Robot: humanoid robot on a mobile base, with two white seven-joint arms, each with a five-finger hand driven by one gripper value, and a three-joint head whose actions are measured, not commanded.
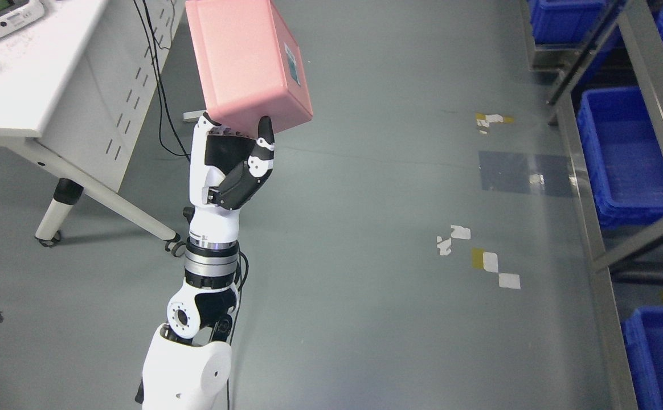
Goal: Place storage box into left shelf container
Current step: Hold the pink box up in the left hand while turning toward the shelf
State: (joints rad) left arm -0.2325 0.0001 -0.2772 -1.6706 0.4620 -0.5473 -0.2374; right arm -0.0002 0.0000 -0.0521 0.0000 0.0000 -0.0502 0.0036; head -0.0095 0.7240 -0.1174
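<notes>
**Robot hand lifts a pink box above a grey floor**

While the white and black left hand (234, 165) rises from the lower left, its fingers clasp the bottom edge of a pink rectangular plastic storage box (249, 62), which is held tilted in the air, a small label on its right side. Behind it at upper left stands a white table (41, 85) with dark cables hanging beside it. Along the right edge, a grey metal shelf (593, 228) holds blue plastic containers (625, 154), seemingly empty, well apart from the box.
</notes>
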